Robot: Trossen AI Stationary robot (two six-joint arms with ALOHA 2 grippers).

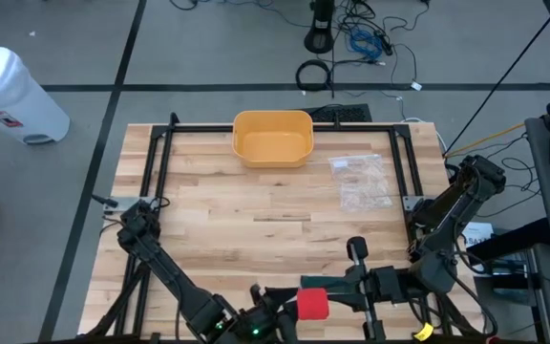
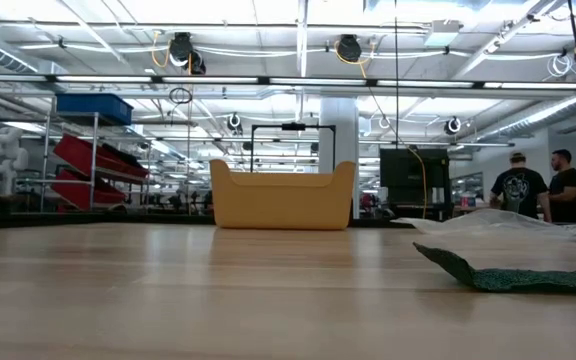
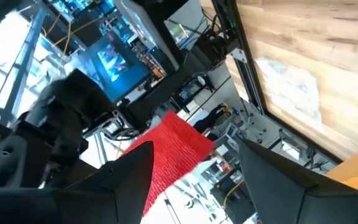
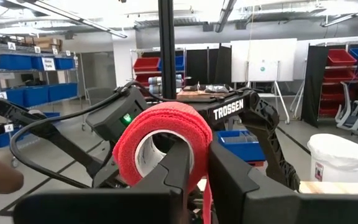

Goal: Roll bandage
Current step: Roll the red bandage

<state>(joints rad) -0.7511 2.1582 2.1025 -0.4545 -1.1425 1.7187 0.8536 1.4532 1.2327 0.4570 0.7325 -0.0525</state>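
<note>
A: Which step of the task does this figure show?

B: Rolling under way, as I judge it. The right gripper point(image 4: 194, 163) is clamped on the red bandage roll point(image 4: 161, 144), one finger through its white core and one against its outer wrap. Roll and gripper hang together at the near edge of the wooden table point(image 1: 256, 210), clear of its surface.

A: And the other arm?

B: The left gripper point(image 1: 256, 323) sits just beside the roll in the high view, facing the right gripper. Its fingers stand apart, and a loose length of the bandage hangs between them (in the left wrist view the red strip lies in the gap, but whether either finger touches it cannot be told).

A: What does the next move call for?

B: Probably the left fingers closing on that tail to keep it taut while the right wrist turns the roll, so each new wrap lies flat on the last. A slack tail would likely wind crooked.

A: Is anything near the grippers in the way?

B: No. The yellow bin point(image 1: 272, 138) and the clear plastic bag point(image 1: 361, 182) lie well beyond both grippers, toward the far side of the table.
</note>
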